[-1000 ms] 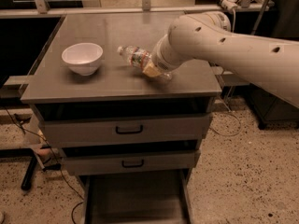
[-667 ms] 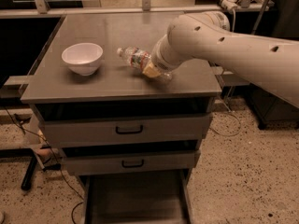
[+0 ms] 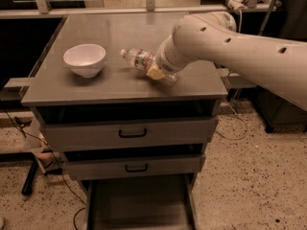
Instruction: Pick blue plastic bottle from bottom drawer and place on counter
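Observation:
The blue plastic bottle (image 3: 138, 59), clear with a white cap and a red and blue label, lies on its side on the grey counter (image 3: 115, 30), cap pointing left, right of the middle. My gripper (image 3: 158, 71) is at the bottle's base end, mostly hidden under the thick white arm that reaches in from the right. The bottom drawer (image 3: 139, 205) stands pulled out at the foot of the cabinet, and its dark inside holds nothing that I can see.
A white bowl (image 3: 85, 59) stands on the left of the counter, a short way from the bottle's cap. Two grey drawers with black handles (image 3: 132, 133) are slightly ajar below. Cables lie on the speckled floor at the left.

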Tool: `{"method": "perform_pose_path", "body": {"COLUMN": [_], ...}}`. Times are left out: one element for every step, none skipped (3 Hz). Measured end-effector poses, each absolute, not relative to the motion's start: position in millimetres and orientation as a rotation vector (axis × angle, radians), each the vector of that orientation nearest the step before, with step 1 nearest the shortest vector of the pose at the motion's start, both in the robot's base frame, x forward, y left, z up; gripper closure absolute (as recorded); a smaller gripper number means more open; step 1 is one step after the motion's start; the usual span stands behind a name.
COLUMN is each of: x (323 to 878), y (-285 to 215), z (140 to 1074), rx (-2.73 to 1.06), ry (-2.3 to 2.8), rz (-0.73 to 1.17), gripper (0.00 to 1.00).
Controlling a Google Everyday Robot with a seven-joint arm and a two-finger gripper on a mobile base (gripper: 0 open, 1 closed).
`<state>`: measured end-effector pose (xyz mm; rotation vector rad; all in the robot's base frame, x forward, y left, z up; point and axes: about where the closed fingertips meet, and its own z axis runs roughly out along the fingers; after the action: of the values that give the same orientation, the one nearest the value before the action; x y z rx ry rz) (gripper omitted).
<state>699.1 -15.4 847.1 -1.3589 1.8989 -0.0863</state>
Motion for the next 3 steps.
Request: {"method": "perform_pose_path", "body": {"x": [699.1, 699.1, 699.0], "y": [-15.4, -15.4, -15.3], "z": [847.1, 847.1, 847.1], "rx": [-1.359, -1.359, -1.359], "ry": [1.899, 1.899, 1.899], "rz": [-0.086, -0.086, -0.086], "gripper": [0.34, 0.11, 0.00]}}
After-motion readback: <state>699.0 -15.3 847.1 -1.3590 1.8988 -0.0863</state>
